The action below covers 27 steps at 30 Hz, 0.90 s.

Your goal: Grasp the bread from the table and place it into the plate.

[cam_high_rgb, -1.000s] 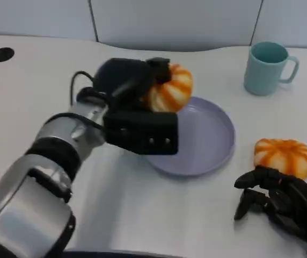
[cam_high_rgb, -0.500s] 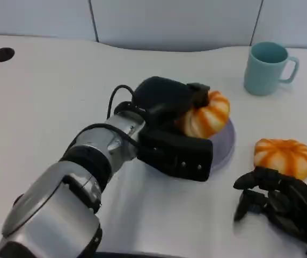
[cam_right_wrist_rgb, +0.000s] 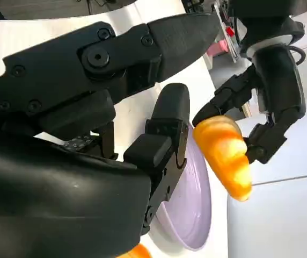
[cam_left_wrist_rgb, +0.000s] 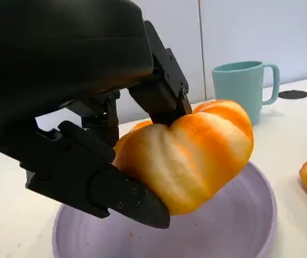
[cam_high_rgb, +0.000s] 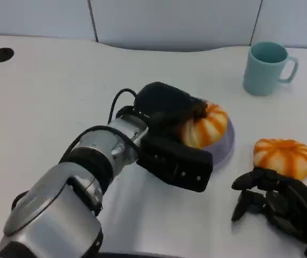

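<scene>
My left hand (cam_high_rgb: 167, 110) grips an orange-and-cream striped bread (cam_high_rgb: 204, 124) and holds it just above the lilac plate (cam_high_rgb: 224, 145). In the left wrist view the bread (cam_left_wrist_rgb: 188, 156) sits between the black fingers (cam_left_wrist_rgb: 97, 180) over the plate's bowl (cam_left_wrist_rgb: 234, 226). The right wrist view shows that bread (cam_right_wrist_rgb: 226, 156) in the left hand (cam_right_wrist_rgb: 274, 80) over the plate (cam_right_wrist_rgb: 188, 215). A second striped bread (cam_high_rgb: 282, 157) lies on the table at the right. Just in front of it my right hand (cam_high_rgb: 277, 207) rests on the table, fingers curled, holding nothing.
A teal mug (cam_high_rgb: 266, 67) stands at the back right, also in the left wrist view as the mug (cam_left_wrist_rgb: 242, 86). Two dark round holes (cam_high_rgb: 2, 54) mark the table's far corners. A pale wall runs behind the white table.
My left hand carried the bread from the plate's far left rim rightward over the plate, then sank a little lower. The right hand stayed in place.
</scene>
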{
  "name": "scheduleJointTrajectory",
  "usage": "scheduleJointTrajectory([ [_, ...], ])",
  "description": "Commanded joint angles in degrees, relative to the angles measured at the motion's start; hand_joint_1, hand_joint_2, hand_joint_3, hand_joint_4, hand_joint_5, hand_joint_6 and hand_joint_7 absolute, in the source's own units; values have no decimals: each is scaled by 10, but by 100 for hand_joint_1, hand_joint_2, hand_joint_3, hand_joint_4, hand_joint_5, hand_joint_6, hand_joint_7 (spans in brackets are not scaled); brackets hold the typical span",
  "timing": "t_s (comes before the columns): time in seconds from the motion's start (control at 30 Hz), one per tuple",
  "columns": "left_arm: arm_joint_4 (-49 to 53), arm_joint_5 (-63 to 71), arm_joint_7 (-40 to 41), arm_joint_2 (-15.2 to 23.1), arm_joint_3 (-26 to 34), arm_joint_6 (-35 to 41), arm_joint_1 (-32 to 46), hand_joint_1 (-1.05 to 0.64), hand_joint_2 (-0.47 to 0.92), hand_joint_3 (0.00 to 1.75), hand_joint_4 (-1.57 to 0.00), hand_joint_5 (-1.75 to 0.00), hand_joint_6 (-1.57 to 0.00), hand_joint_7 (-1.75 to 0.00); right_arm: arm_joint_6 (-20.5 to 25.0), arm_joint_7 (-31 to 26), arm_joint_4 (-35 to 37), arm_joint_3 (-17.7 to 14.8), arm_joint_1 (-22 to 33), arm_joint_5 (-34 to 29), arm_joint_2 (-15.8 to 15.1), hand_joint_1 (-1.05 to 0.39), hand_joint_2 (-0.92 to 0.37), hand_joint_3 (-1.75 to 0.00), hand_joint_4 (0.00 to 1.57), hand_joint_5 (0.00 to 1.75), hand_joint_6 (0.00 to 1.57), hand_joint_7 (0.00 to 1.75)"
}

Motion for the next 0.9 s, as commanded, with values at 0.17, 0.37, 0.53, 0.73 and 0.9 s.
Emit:
scheduleJointTrajectory([
  [0.17, 0, 51, 41, 2, -45, 39, -21, -39, 86, 0, -77, -174, -113, -15, 14, 5, 11, 0, 16, 1, 2, -54, -92, -11, 67, 137, 75, 82],
  [0.37, 0, 61, 38, -1, -53, 54, -29, -37, 84, 0, -80, -175, -114, -15, 17, -7, 5, 4, 19, -4, 2, -54, -92, -9, 66, 137, 76, 81],
  [0.53, 3, 70, 87, -2, -61, 62, -24, -47, 88, 2, -79, -173, -108, -11, 18, -3, 7, 4, 16, -2, 1, -58, -92, -8, 70, 133, 80, 78],
  [0.73, 7, 62, 22, -2, -61, 62, -36, -60, 92, 12, -59, -77, -83, -2, 15, -6, 8, 5, 16, -5, 0, -57, -92, -10, 70, 134, 80, 77],
  [0.9, 6, 68, 11, -2, -67, 70, -36, -78, 92, 13, -50, -60, -78, 0, 15, -4, 6, 5, 17, -2, 0, -56, -92, -11, 67, 135, 79, 78],
])
